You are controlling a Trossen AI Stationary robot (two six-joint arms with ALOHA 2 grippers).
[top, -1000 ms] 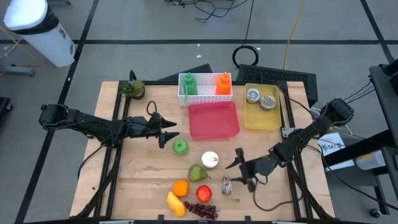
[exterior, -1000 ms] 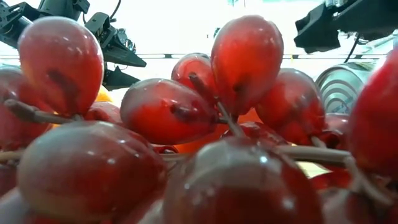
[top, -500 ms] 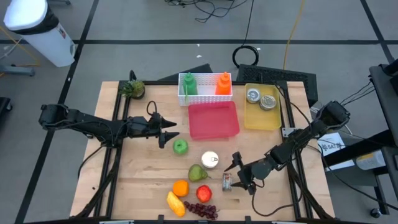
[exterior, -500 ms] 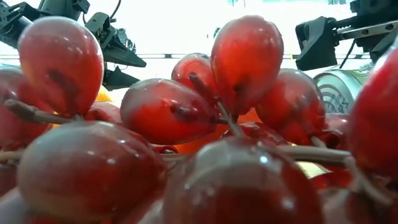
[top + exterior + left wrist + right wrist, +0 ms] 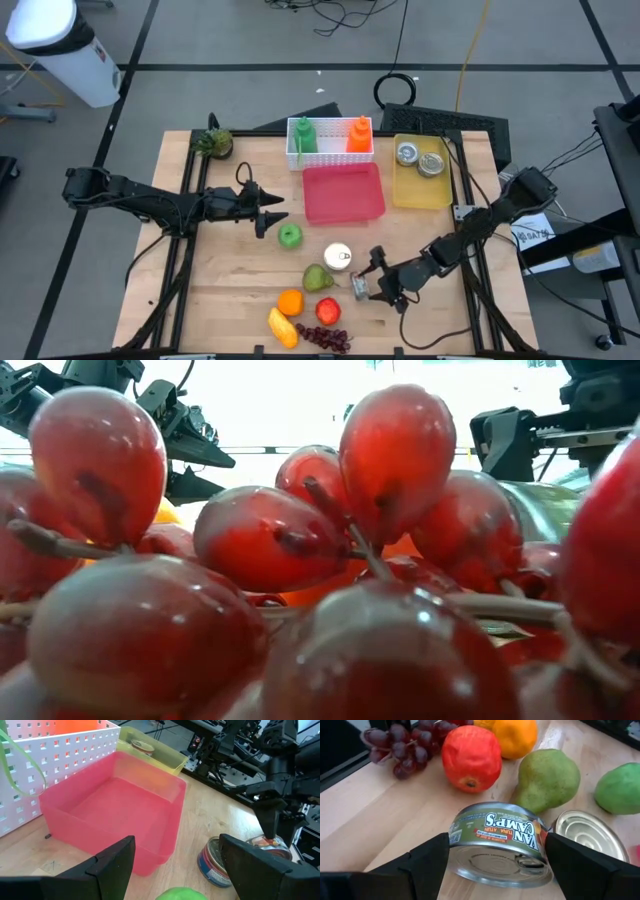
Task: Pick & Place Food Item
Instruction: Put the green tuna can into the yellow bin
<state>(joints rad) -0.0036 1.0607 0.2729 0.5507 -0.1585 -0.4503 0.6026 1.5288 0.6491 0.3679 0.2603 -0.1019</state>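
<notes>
A wooden tabletop point(image 5: 220, 270) is shown from above with two dark arms over it. The right gripper point(image 5: 372, 284) is lowered near the front edge, its fingers point(image 5: 420, 865) spread wide on either side of a tuna can point(image 5: 497, 850) lying tilted on the wood; whether the pads touch the can cannot be told. Just beside the can are placed a second, flat can point(image 5: 590, 835), a pear point(image 5: 547, 779), a red apple point(image 5: 471, 757), an orange point(image 5: 515, 735) and a bunch of dark red grapes point(image 5: 402, 742), the grapes filling the low view. A yellow fruit point(image 5: 282, 327) is set at the front edge, next to the orange. The left gripper point(image 5: 266, 215) is held above the middle of the tabletop, fingers point(image 5: 107, 870) partly open and empty, with a green apple point(image 5: 290, 236) just beneath and in front of it. Toward the back are listed a pink tray point(image 5: 343, 192), empty; a yellow tray point(image 5: 420, 188) containing two tins; a white basket point(image 5: 330, 155) with a green and an orange bottle; and a small green plant point(image 5: 213, 143) at the back left corner.
</notes>
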